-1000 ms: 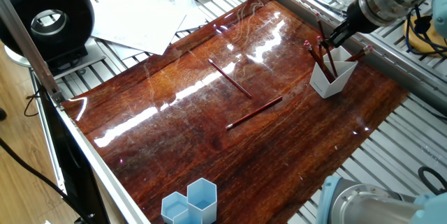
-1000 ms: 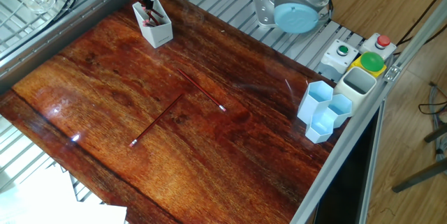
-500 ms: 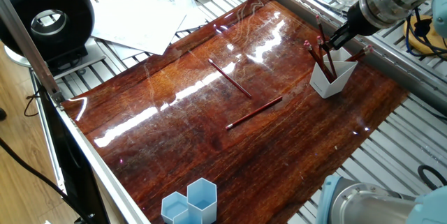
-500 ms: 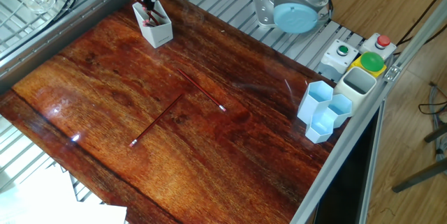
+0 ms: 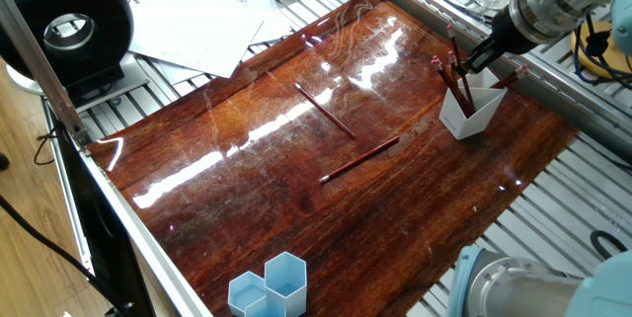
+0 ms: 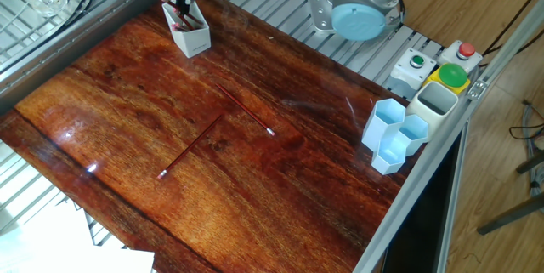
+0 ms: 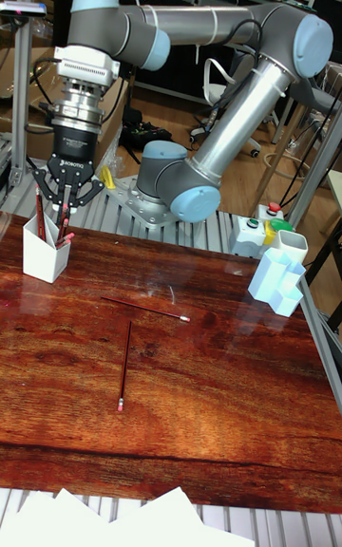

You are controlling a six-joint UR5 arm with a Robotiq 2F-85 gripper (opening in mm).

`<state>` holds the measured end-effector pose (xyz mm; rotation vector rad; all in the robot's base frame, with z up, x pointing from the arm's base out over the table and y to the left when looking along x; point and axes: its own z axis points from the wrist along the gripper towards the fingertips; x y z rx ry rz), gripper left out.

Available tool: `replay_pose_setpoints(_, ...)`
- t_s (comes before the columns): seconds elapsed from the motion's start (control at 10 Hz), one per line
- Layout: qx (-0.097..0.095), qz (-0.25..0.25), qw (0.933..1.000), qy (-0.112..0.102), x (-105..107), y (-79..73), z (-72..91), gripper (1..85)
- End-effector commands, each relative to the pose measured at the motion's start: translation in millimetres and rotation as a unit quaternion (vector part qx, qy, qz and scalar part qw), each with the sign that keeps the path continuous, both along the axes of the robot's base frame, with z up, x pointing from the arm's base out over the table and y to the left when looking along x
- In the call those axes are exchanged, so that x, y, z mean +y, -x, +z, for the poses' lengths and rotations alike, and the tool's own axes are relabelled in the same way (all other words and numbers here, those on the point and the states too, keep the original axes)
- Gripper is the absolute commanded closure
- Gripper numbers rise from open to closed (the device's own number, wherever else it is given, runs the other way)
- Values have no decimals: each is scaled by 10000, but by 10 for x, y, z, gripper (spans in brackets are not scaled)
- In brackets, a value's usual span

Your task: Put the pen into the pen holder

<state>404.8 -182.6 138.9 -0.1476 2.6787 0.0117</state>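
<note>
hovering right over the small white angular plastic pen holder, your black two-finger gripper has its fingers closed together, gripping nothing as far as i can tell. several dark red pens already stand in that holder directly beneath the fingertips. two more thin red pens lie on the glossy wooden table, one and the other, both well apart from the gripper. next you'd lift clear, then go for one of those. arm reaches across, wrist pointing down at a slant.
</note>
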Motion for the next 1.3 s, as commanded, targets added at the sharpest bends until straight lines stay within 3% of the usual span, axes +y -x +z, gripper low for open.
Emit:
replay_pose_setpoints(0.0, 63, -12, 10000, -34, 10, 43, -78, 847)
replay_pose_setpoints(0.1, 145, 73, 9999, 14, 7, 82, -98, 823)
replay_pose_setpoints(0.2, 255, 210, 9994, 51, 18, 137, -121, 680)
replay_pose_setpoints(0.4, 307, 268, 9991, 75, 18, 164, -126, 557)
replay_pose_setpoints(0.7, 520, 312, 9981, 77, 21, 275, -146, 527)
replay_pose_setpoints(1.0, 1087, 160, 9937, 234, -33, 555, -74, 540)
replay_pose_setpoints(1.2, 1575, 10, 9869, 344, -19, 750, 120, 583)
